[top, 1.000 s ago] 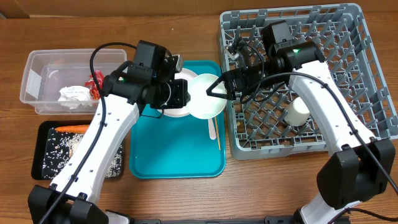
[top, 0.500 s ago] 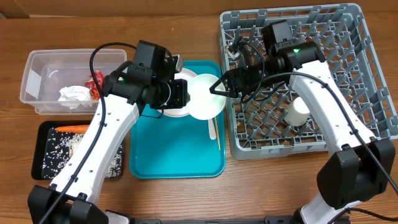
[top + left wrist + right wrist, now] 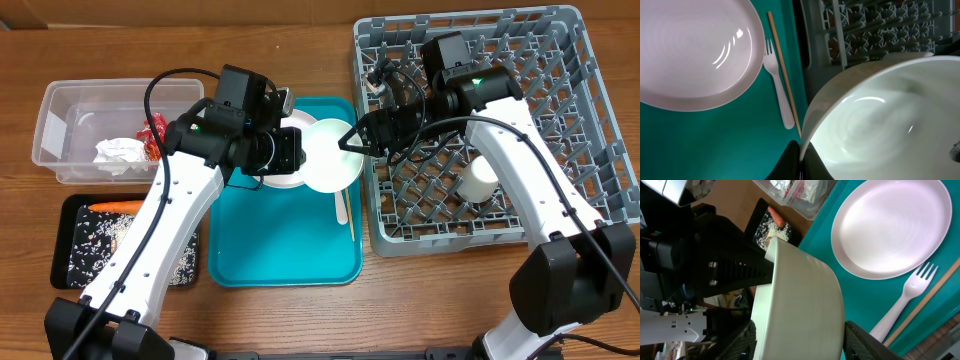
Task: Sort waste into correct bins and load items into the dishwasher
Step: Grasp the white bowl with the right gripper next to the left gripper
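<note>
A white bowl [image 3: 332, 162] hangs tilted over the teal tray's [image 3: 280, 250] right edge, next to the dishwasher [image 3: 540, 150]. My left gripper [image 3: 801, 165] is shut on its rim, one finger inside and one outside. My right gripper [image 3: 800, 340] comes from the rack side, and its fingers [image 3: 747, 340] are on either side of the bowl's [image 3: 800, 305] rim. Below lie a pale pink plate [image 3: 690, 50], a white fork [image 3: 780, 90] and a wooden stick [image 3: 784, 75].
A white cup [image 3: 478, 182] stands in the rack. The clear tub [image 3: 70, 130] at the left holds a red wrapper [image 3: 155, 130] and a napkin [image 3: 120, 152]. The black tray [image 3: 70, 240] holds a carrot [image 3: 115, 207] and rice scraps [image 3: 100, 235].
My right gripper's fingers have closed from wide open partway over the bowl's rim. The left gripper and the bowl have stayed in place.
</note>
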Robot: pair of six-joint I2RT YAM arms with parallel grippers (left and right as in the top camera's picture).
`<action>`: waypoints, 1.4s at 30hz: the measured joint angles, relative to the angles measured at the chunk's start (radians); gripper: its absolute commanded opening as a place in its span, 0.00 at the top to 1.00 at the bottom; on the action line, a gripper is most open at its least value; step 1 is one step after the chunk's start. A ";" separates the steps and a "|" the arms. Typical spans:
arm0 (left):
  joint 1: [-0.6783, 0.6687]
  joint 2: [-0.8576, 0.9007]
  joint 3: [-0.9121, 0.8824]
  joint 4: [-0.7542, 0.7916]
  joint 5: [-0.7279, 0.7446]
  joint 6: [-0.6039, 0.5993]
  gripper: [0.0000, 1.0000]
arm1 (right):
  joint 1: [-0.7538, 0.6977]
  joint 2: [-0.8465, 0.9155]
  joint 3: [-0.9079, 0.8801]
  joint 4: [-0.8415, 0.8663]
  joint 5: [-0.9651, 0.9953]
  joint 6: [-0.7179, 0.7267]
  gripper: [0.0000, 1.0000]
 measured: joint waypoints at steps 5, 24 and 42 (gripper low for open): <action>-0.002 0.000 0.000 0.001 0.000 0.000 0.96 | 0.000 0.000 0.000 0.000 -0.002 0.015 0.37; -0.005 0.000 0.000 0.019 -0.004 0.000 0.96 | 0.000 0.000 0.000 -0.047 -0.005 0.026 0.29; -0.005 0.000 0.000 0.055 -0.024 0.000 0.96 | 0.001 0.000 0.000 -0.078 -0.021 0.076 0.16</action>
